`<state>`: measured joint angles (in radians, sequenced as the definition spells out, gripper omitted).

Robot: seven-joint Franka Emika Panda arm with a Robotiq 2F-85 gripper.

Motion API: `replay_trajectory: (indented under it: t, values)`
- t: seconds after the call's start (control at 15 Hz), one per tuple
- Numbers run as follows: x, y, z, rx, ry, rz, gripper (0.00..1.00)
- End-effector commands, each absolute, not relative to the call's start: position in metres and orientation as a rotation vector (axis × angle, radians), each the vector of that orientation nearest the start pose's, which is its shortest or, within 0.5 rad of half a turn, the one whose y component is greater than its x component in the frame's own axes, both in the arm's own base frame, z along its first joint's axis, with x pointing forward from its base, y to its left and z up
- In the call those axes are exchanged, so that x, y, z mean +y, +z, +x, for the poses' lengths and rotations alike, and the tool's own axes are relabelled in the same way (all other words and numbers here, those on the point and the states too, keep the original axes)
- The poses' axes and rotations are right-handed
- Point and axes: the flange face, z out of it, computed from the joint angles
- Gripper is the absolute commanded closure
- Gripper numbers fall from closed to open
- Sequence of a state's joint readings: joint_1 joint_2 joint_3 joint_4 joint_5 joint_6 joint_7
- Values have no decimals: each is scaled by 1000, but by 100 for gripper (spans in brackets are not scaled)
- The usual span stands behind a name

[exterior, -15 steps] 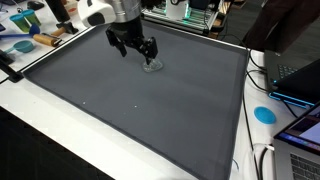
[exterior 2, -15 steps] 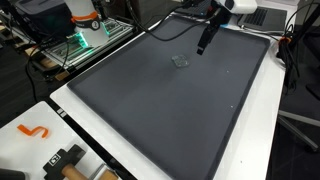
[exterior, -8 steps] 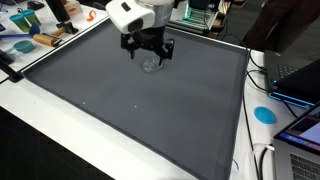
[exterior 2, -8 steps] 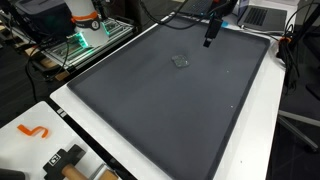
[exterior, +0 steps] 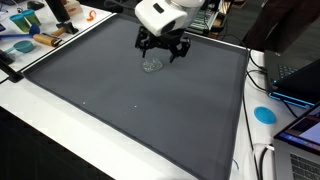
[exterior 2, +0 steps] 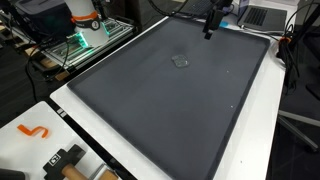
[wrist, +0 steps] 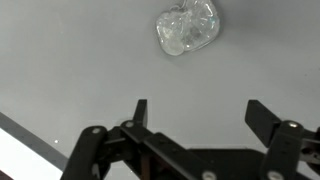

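Pulled back from the clear plastic piece, the claw hangs spread wide, holding nothing.

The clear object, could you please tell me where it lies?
The clear object lies on the grey mat, near its middle, beside the open end effector, untouched.

Grey mat on white table
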<state>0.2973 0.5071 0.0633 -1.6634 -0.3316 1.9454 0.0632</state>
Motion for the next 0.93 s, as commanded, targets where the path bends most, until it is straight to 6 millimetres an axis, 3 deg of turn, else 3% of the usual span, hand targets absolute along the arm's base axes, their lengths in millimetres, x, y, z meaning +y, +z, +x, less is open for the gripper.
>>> replay_trajectory:
  t: [0.0, 0.47, 0.87]
  values:
    - [216, 304, 600, -785, 320, -3405, 0]
    - [234, 309, 580, -744, 359, -3474, 0]
    - [238, 309, 570, -740, 375, -3504, 0]
